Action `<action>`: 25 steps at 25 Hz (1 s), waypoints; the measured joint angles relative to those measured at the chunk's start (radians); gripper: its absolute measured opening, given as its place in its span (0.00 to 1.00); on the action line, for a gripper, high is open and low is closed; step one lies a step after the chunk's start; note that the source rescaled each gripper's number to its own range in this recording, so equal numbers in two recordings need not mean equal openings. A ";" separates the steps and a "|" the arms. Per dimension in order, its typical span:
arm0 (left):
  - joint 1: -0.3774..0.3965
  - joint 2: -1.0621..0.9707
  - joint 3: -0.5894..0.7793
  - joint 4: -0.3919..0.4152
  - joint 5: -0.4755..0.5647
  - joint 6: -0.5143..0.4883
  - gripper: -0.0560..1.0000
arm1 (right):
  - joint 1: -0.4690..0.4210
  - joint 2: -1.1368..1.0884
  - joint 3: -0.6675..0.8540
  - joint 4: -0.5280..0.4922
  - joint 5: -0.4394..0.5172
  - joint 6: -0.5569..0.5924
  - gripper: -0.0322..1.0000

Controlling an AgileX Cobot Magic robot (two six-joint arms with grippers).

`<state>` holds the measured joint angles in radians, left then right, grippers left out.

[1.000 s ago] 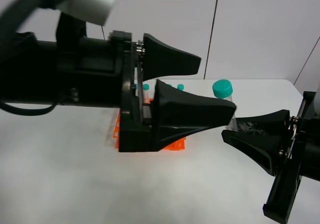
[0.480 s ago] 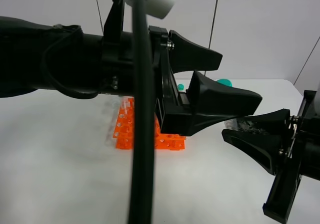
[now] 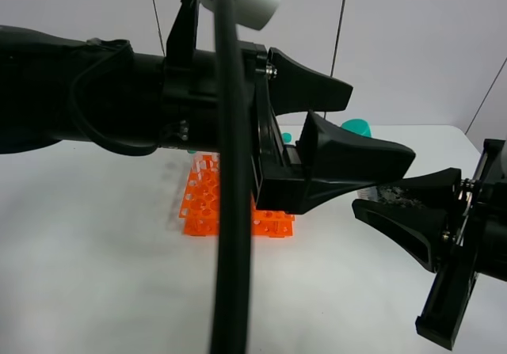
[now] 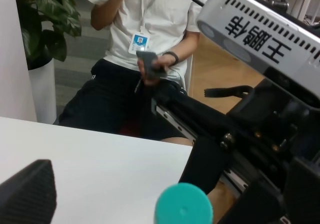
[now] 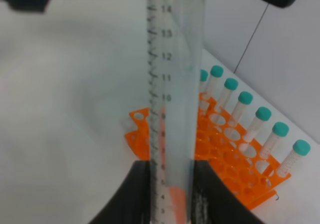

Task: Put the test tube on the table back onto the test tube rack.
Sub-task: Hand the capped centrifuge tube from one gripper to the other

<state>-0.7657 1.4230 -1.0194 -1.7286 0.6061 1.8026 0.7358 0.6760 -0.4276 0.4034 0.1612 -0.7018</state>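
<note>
Nearest the high camera: the black left arm (image 3: 103,108) and its thick cable (image 3: 231,211), stretched in from the left above the white tabletop (image 3: 95,275). At its end, the left claw (image 3: 382,128), spread wide and gripping nothing, one finger on either side of a teal cap.

Low on the right, the right claw (image 3: 368,198), clamped tight on the test tube (image 3: 358,125). Held upright, clear of the tabletop, cap uppermost. Mostly hidden in the high view behind the left claw's lower finger (image 3: 348,168). Plain from the right wrist: a clear graduated body (image 5: 172,108), pinched near its lower end between two black fingers (image 5: 137,194).

Beyond that, resting on the tabletop, the orange test tube rack (image 3: 207,207), well apart from the held tube. Along its far edge, a row of teal-capped tubes (image 5: 260,129) standing in the holes; nearer holes open.

Farthest back, from the left wrist: a seated person (image 4: 145,43) in a white shirt with a badge, and a potted plant (image 4: 42,18).
</note>
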 joint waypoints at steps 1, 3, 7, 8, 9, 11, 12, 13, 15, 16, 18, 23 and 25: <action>0.000 0.000 0.000 0.000 0.000 0.000 1.00 | 0.000 0.000 0.000 0.000 -0.002 0.000 0.06; 0.000 0.000 0.000 0.000 0.000 0.000 0.98 | 0.000 0.000 0.000 0.000 -0.007 0.000 0.06; 0.000 0.000 0.000 0.000 0.000 0.001 0.73 | 0.000 0.000 0.000 0.000 -0.019 0.000 0.06; 0.000 0.000 0.000 0.000 0.000 0.001 0.64 | 0.000 0.000 0.000 0.000 -0.020 0.000 0.06; 0.000 0.000 -0.001 0.000 0.001 0.001 0.53 | 0.000 0.000 0.000 0.000 -0.023 0.000 0.06; 0.000 0.000 -0.001 0.000 0.002 0.001 0.29 | 0.000 0.000 0.000 0.000 -0.024 0.000 0.06; 0.000 0.000 -0.001 0.000 0.003 0.001 0.19 | 0.000 0.000 0.000 0.000 -0.024 0.000 0.06; 0.000 0.000 -0.001 0.000 0.006 0.001 0.09 | 0.000 0.000 0.000 0.000 -0.024 0.000 0.06; 0.000 0.000 -0.001 0.000 0.006 0.001 0.06 | 0.000 0.000 0.000 0.000 -0.024 0.000 0.06; 0.000 0.000 -0.001 0.000 0.006 0.001 0.06 | 0.000 0.000 0.000 0.000 -0.024 0.000 0.06; 0.000 0.000 -0.001 0.000 0.006 0.001 0.06 | 0.000 0.000 0.000 0.000 -0.024 0.000 0.06; 0.000 0.000 -0.001 0.000 0.007 0.001 0.06 | 0.000 0.011 0.000 0.012 -0.024 0.011 0.06; 0.000 0.000 -0.001 0.003 0.003 0.001 0.06 | 0.000 0.036 0.000 0.028 -0.038 0.011 0.06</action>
<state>-0.7657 1.4230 -1.0205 -1.7256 0.6090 1.8035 0.7358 0.7118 -0.4276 0.4311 0.1228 -0.6908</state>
